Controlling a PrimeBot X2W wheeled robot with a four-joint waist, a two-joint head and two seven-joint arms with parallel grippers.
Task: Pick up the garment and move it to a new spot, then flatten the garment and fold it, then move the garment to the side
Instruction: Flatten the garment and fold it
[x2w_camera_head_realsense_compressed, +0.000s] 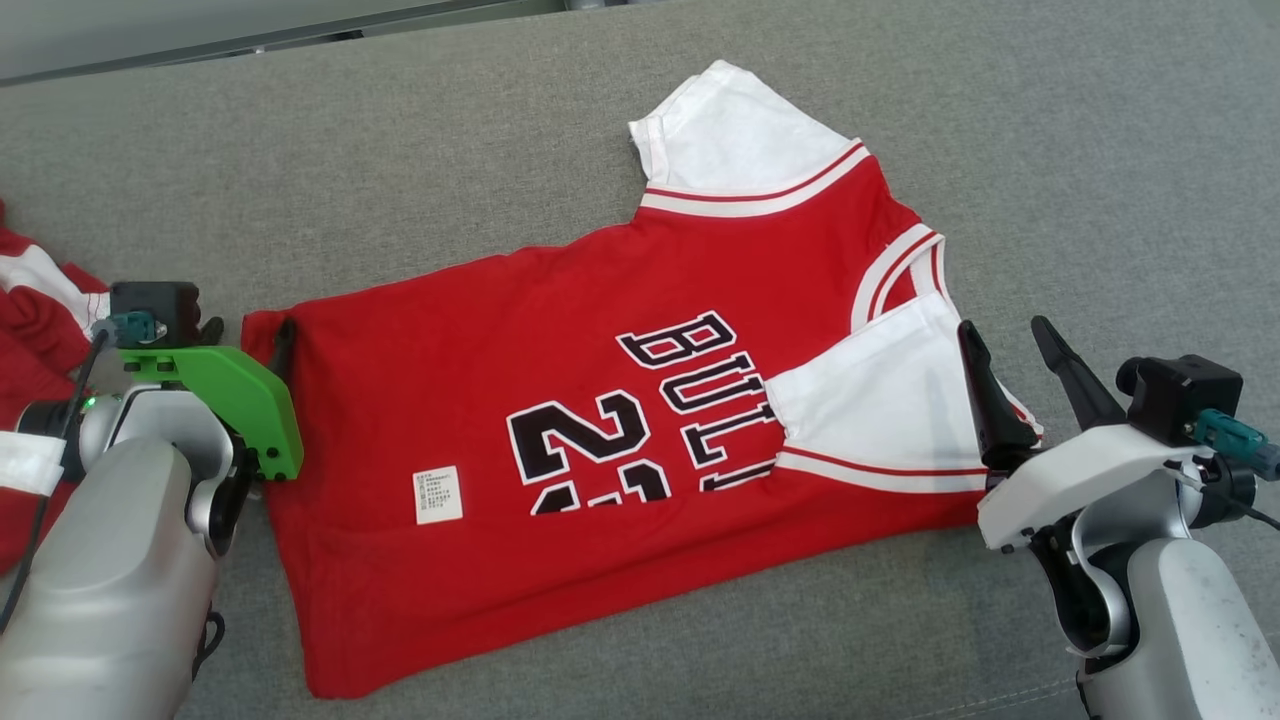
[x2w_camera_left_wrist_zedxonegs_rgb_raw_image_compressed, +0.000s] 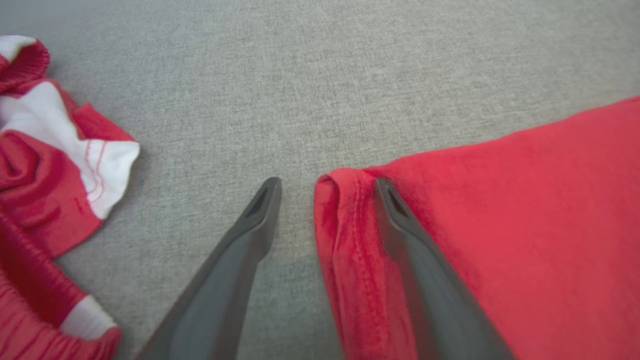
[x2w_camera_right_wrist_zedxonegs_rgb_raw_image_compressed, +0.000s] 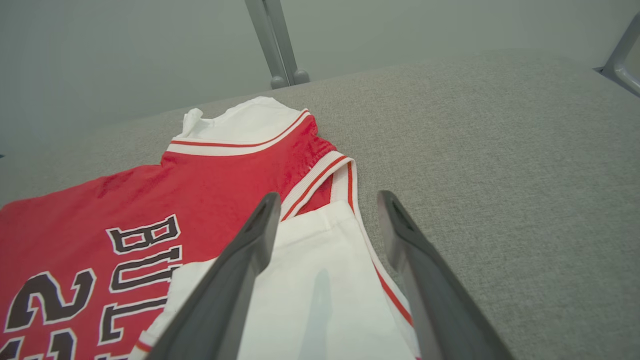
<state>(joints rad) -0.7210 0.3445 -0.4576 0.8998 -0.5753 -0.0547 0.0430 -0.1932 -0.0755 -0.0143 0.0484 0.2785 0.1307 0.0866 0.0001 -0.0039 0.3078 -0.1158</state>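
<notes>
One jersey (x2w_camera_head_realsense_compressed: 560, 330) lies mid-frame, one crumpled heap (x2w_camera_head_realsense_compressed: 40, 310) at the left edge; one left gripper (x2w_camera_head_realsense_compressed: 248, 335), one right gripper (x2w_camera_head_realsense_compressed: 1003, 330).

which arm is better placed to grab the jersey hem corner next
Left, likely: the left tool, open, straddles the jersey hem corner; the right tool is open over the white sleeve.

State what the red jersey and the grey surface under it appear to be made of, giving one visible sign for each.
Red jersey: likely soft knit fabric, matte; its stitched hem folds over limply.
Grey surface: seemingly woven cloth covering, matte; fine flecked weave shows.
Fibres cannot be told.
</notes>
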